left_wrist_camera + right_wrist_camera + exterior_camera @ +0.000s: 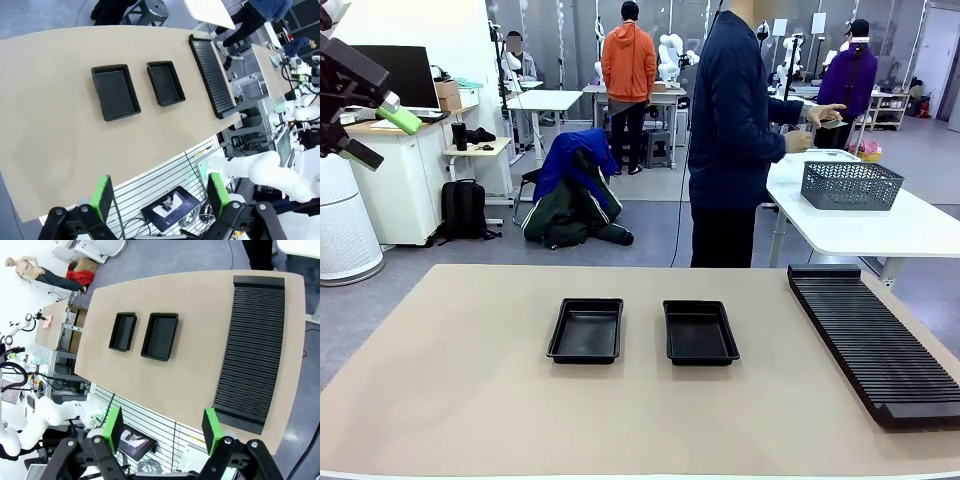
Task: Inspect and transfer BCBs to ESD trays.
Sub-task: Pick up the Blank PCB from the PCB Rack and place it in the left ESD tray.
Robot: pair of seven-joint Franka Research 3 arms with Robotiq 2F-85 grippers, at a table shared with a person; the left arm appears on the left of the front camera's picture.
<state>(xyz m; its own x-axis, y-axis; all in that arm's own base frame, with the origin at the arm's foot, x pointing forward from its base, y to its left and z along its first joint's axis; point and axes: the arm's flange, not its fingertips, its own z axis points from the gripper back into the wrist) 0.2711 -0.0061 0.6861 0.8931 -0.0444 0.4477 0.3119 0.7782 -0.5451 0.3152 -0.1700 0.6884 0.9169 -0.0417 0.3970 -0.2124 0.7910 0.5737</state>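
Two empty black ESD trays lie side by side on the tan table, the left tray (585, 330) and the right tray (700, 332). From high above, the left wrist view shows both trays (116, 92) (166, 83), and my left gripper (160, 195) is open with nothing between its green pads. It also sits raised at the upper left of the front view as the left gripper (378, 135). My right gripper (162, 429) is open too, raised high out of the front view. No BCB is in view on the table.
A long black ribbed rack (875, 340) runs along the table's right side. A person in dark blue (735, 120) stands at the far edge, turned toward a white side table (880, 225) with a grey mesh basket (850, 185), hands holding something small.
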